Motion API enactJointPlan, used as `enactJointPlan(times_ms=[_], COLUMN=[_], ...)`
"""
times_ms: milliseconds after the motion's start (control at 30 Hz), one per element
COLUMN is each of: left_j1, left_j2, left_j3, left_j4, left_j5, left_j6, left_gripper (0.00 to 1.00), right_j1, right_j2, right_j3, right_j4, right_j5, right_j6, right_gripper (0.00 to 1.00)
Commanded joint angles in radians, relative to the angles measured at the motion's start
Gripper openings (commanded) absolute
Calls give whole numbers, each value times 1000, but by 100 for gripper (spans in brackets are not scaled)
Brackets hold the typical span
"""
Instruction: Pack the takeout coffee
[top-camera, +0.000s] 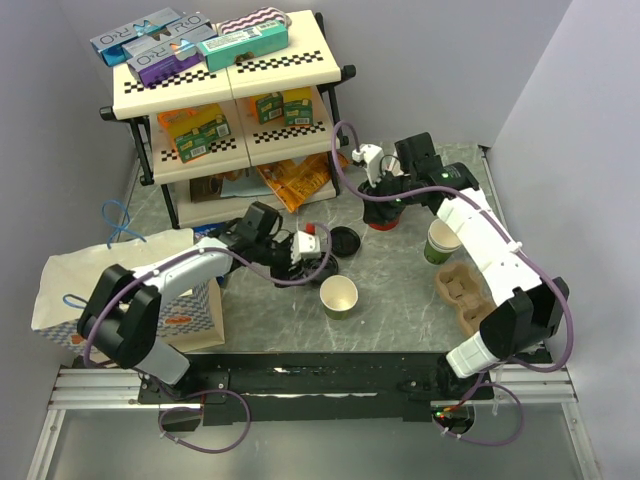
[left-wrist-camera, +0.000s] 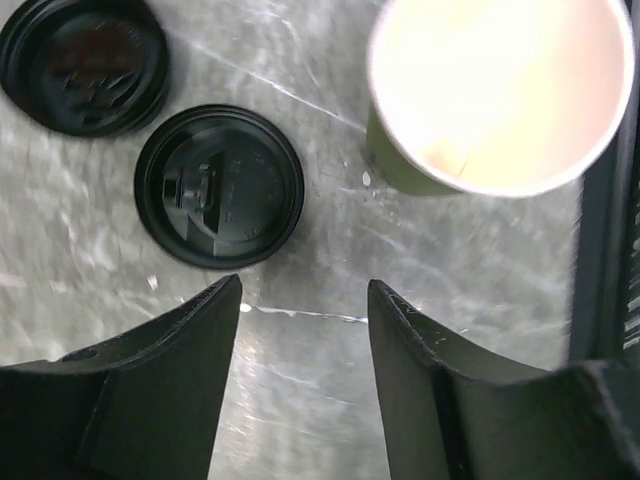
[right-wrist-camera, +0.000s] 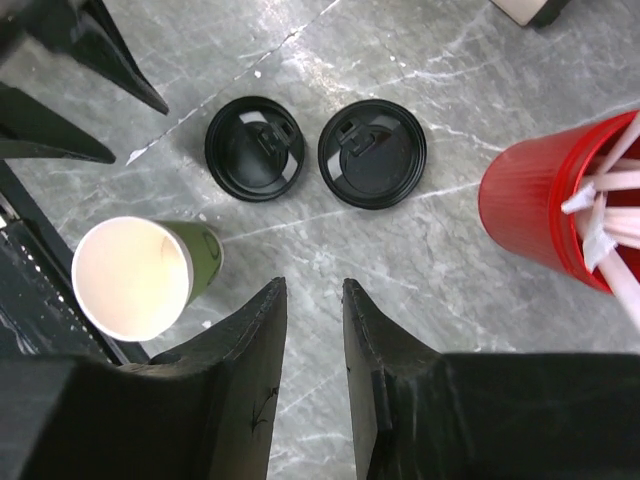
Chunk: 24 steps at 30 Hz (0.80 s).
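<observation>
Our left gripper (left-wrist-camera: 303, 285) is about half open, holding nothing. The black lid (left-wrist-camera: 219, 186) lies just ahead to its left, the green cup (left-wrist-camera: 500, 90) ahead to its right. We should centre over the lid, then pinch gently. Our right gripper (right-wrist-camera: 313, 285) is open just a little, empty

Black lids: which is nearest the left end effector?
The lid right before the left end effector, beside the green cup; the other lid lies farther.
</observation>
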Motion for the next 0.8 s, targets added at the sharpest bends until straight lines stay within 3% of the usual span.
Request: enactJointPlan(times_ms=[0,200,433,767], left_j1=[-46,-96,-122,-166], left_j2=[22,32,103,178], left_j3=[0,-36,-19,-13], left_j4=[2,95,62,154], left_j5=[-7,-87,-133,-259], left_j6=[290,382,531,514], left_gripper=[58,57,54,50], right_j1=[-22,-39,-59,-81], right_j2=[-68,-106,-117,-123], right_j3=[35,5,1,-18], right_j4=[-39,-36,-42,-35], right_j5=[-1,14,23,14], right_j6=[0,11,9,17], right_gripper=[36,36,37,36])
